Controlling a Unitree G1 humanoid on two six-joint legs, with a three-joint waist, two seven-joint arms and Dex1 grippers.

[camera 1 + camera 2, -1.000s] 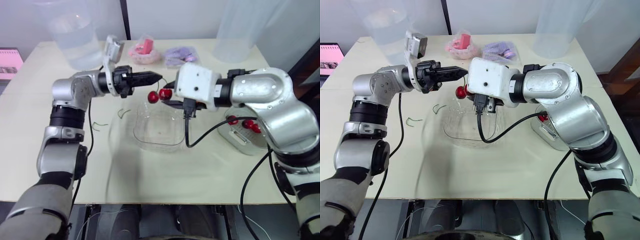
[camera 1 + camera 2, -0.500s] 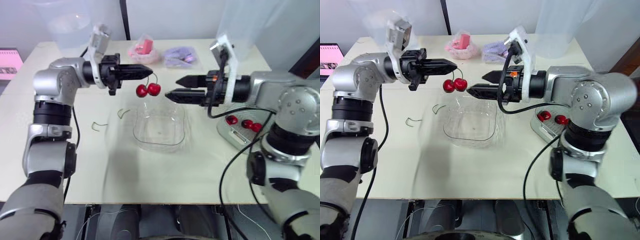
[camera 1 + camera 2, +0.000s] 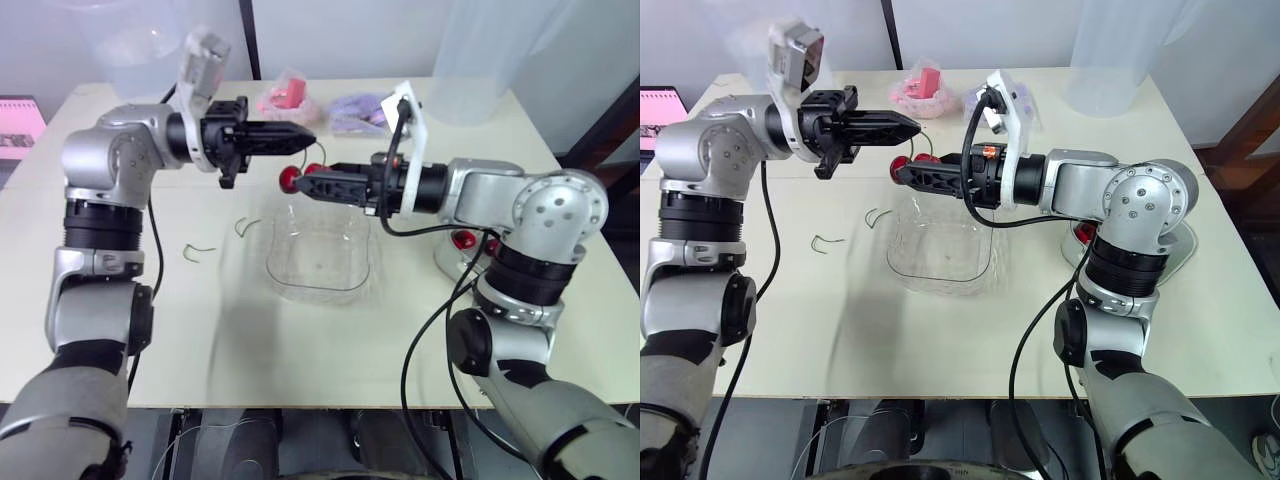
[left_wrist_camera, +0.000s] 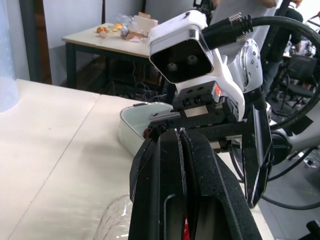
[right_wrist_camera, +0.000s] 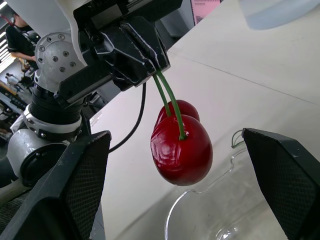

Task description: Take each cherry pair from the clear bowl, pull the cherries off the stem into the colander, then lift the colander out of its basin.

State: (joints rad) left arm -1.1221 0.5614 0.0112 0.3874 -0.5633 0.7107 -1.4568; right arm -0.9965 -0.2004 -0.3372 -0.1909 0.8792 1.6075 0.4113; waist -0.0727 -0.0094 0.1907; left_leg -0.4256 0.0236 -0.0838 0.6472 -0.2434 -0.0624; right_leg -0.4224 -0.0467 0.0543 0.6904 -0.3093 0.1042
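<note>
**benchrat:** Quick layout? The counter (image 3: 300, 340) has the clear bowl (image 3: 320, 290) in the middle, and it looks empty to me. The colander (image 3: 444, 264) sits off to the right, half hidden behind the right arm, with a few red cherries in it.

**servo_sam:** Yep. The bit that matters is above the bowl's far-left rim. The left end effector (image 3: 308, 141) is pinched tight on the top of the stem (image 5: 167, 97), and the cherry pair (image 5: 181, 142) hangs below its tips, clear of the bowl.

**benchrat:** And the right end effector (image 3: 303, 183)?

**servo_sam:** It's gaping wide and has hold of nothing. It reaches in from the right, pointing left, roughly level. In the right wrist view its two fingers sit on either side of the fruit without touching.

**benchrat:** So the stem runs roughly up and down and the right end effector comes in across it. Nice setup.

**servo_sam:** I'd guess the next job is closing on the cherries and tugging down or rightward while the left one holds on. The catch is that they're well apart from the colander, so the fruit has to be carried right. The right arm is the nearer one for that.

**benchrat:** Those two green curls on the counter left of the bowl?

**servo_sam:** Bare loose stems (image 3: 200, 250), I reckon.
</note>
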